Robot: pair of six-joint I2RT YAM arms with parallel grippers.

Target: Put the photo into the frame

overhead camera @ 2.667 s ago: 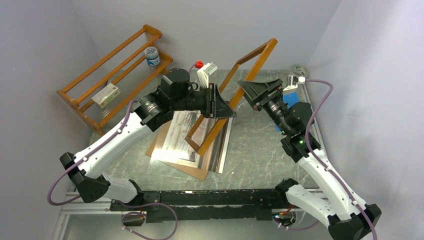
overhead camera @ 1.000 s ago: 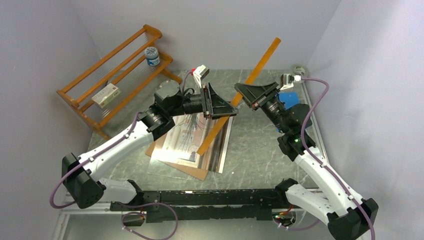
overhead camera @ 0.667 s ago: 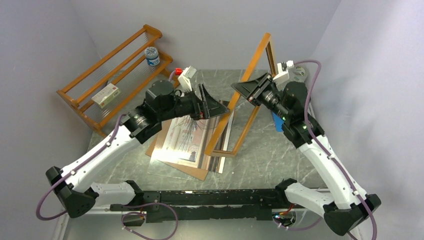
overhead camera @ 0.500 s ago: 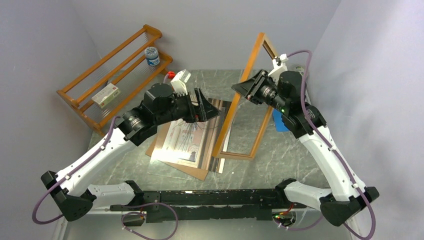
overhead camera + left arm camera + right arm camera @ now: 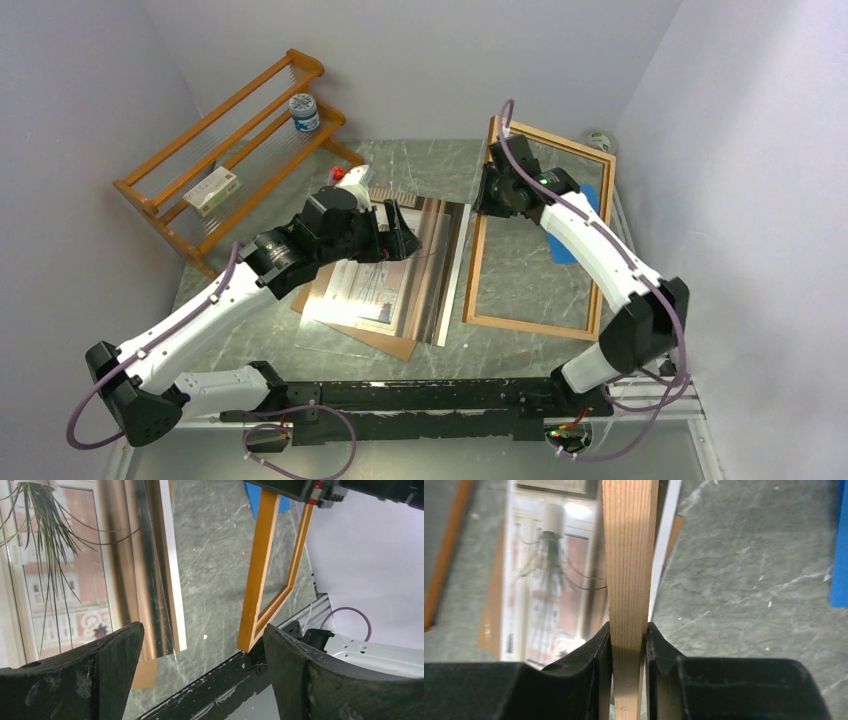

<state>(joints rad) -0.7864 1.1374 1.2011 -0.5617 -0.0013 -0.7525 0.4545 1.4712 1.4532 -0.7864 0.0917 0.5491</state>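
Large beige-grey paper photo of a window and wispy plant (image 5: 370,290) is lying flat on a plain brown backing board (image 5: 392,346) on the grey marbled table (image 5: 430,160), left of centre. Thin light-brown wooden rectangular picture frame (image 5: 530,328) is held in the air just beside it on the right, both long axes running near-to-far, roughly parallel. Left arm is sitting nearer the photo. Left claw (image 5: 398,232) is hovering over the photo's far end, jaws spread wide, gripping nothing. Right claw (image 5: 629,630) is pinching the frame's left rail near the far corner, jaws narrow on the wood. That rail is off the table where the claw grips it. Judging: photo is not in yet and is needing to travel rightward into the frame.
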